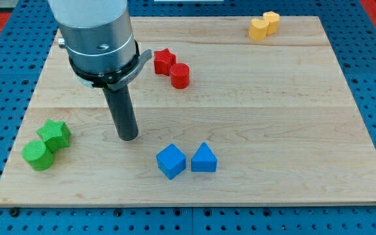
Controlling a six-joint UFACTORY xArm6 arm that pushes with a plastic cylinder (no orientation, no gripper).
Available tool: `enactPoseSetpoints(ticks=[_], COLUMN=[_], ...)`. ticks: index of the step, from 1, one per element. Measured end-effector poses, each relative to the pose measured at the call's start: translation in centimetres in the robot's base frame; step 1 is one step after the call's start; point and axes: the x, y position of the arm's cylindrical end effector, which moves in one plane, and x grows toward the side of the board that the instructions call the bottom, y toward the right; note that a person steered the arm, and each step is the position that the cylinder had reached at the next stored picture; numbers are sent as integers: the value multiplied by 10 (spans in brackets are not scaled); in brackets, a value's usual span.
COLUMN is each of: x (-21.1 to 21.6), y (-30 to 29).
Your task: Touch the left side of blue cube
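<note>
The blue cube (171, 161) sits on the wooden board near the view's bottom centre. A blue triangular block (203, 158) lies just to its right, almost touching it. My tip (128, 138) is the lower end of the dark rod, up and to the left of the blue cube, about a cube's width and a half away from its left side. It touches no block.
A red star (164, 61) and a red cylinder (179, 76) lie right of the arm's grey body. A green star (55, 134) and a green cylinder (38, 155) sit at the left edge. Two yellow blocks (264, 25) lie at the top right.
</note>
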Motion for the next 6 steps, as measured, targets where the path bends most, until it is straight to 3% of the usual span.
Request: enactPoseSetpoints(ticks=[4,6], x=[-2,43], y=[3,27])
